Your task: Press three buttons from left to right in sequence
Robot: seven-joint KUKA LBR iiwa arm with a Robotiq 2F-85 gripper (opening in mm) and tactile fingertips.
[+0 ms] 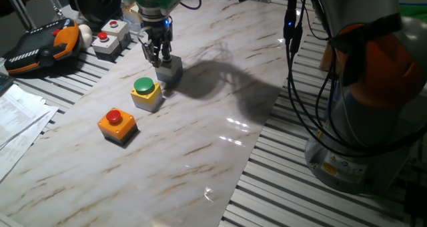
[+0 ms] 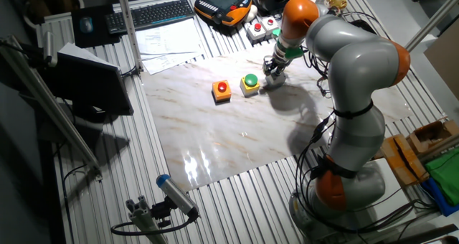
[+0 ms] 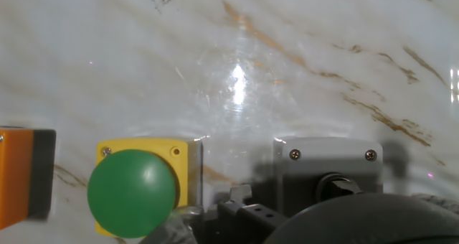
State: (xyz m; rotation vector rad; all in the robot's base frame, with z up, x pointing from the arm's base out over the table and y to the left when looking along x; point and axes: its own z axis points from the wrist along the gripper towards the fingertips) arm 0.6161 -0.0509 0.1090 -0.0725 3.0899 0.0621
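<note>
Three button boxes stand in a row on the marble board [image 1: 200, 133]. The orange box with a red button [image 1: 117, 125] is at the left, also in the other fixed view [image 2: 221, 91] and the hand view [image 3: 25, 174]. The yellow box with a wide green button [image 1: 146, 93] [image 2: 249, 83] [image 3: 136, 190] is in the middle. The grey box [image 1: 171, 71] [image 3: 326, 165] is at the right. My gripper [image 1: 161, 59] [image 2: 275, 68] points straight down with its fingertips apart above the grey box. They hide the box's black knob.
Two pale grey boxes with red buttons [image 1: 107, 43] [image 1: 115, 27] stand behind the board at the far left. An orange-black teach pendant [image 1: 40, 47] lies beside them. Papers [image 1: 17, 120] lie at the left. My arm's base [image 1: 367, 120] and cables stand at the right.
</note>
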